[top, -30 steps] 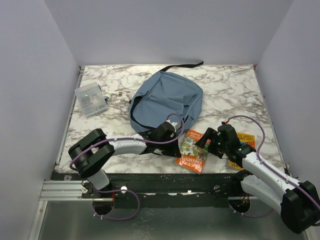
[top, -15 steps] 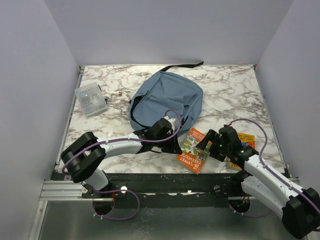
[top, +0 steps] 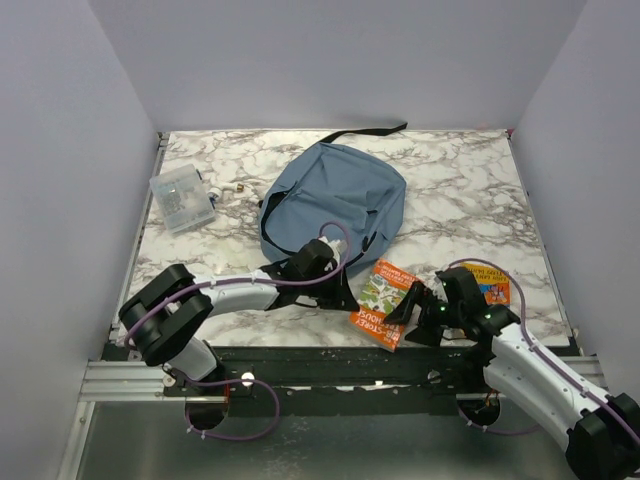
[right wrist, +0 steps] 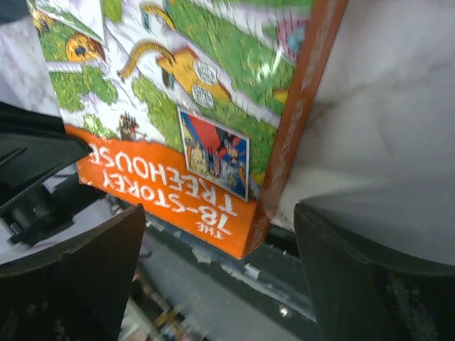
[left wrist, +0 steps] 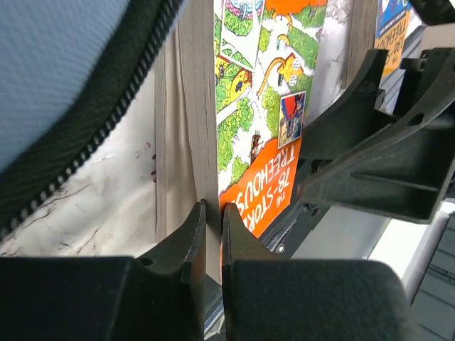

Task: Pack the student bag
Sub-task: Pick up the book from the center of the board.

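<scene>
From above, the black fingers of the left gripper (top: 345,297) lie below the dark 6 o'clock edge of the dusty-blue fabric backpack (top: 335,195), and we can tell them apart. The right arm (top: 520,350) covers the 9 o'clock side of the orange-and-blue second book (top: 492,290). We cannot make out what the clear plastic box (top: 182,197) holds, nor the small white bits (top: 226,190) at its 3 o'clock. In the right wrist view the orange picture-covered paperback book (right wrist: 192,106) is blurred and cut off at 12 o'clock.
</scene>
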Tool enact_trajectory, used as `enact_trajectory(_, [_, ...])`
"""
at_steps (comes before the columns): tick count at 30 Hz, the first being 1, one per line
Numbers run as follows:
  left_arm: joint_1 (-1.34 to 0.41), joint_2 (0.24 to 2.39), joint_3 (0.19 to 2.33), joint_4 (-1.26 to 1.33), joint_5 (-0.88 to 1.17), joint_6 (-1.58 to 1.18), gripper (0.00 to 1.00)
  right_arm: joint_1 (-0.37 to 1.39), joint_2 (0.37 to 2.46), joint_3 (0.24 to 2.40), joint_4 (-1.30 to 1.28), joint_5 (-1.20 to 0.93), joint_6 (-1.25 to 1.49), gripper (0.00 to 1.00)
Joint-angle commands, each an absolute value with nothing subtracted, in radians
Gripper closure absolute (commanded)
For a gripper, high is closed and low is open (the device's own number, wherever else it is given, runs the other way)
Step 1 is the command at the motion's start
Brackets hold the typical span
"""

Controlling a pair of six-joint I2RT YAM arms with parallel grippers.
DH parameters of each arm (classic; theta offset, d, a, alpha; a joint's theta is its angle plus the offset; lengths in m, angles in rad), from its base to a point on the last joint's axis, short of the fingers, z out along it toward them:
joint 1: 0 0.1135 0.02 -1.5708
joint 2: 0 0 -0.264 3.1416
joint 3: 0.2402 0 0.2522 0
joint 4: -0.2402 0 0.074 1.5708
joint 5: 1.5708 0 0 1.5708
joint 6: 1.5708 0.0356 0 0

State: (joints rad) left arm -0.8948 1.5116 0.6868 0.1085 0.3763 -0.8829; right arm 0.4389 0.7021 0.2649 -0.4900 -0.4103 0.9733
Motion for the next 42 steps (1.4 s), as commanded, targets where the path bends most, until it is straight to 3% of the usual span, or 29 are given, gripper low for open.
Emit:
enact_trajectory(1, [-0.927,1.552,0.669,0.207,0.436,-0.934,1.00,0.442,0.689,0.191,-0.523,-0.550,1.009,0.13])
enact_trajectory(6, [-0.934,1.592,0.643,0.261,0.460,-0.969,1.00,0.443,0.687,0.146,-0.469,-0.566,1.053,0.13])
enact_trajectory(11, [-0.934,1.603,0.647,0.279,0.473,-0.967,1.00,0.443,0.664,0.111,-0.412,-0.559,1.117,0.20])
enact_trajectory(24, [-0.925,1.622,0.652,0.287,0.492,-0.954,1.00,0.443,0.619,0.180,-0.370,-0.352,1.153,0.23])
enact_trajectory(28, [-0.925,1.633,0.663,0.296,0.510,-0.951,1.00,0.442,0.567,0.178,-0.345,-0.337,1.210,0.29])
enact_trajectory(30, [-0.925,1.632,0.666,0.296,0.514,-0.947,1.00,0.443,0.547,0.167,-0.349,-0.339,1.240,0.40])
enact_trajectory(38, [-0.918,1.638,0.668,0.296,0.535,-0.939,1.00,0.443,0.486,0.210,-0.389,-0.306,1.218,0.47])
enact_trajectory(42, [-0.913,1.648,0.674,0.296,0.554,-0.932,1.00,0.443,0.498,0.174,-0.222,-0.299,1.210,0.46])
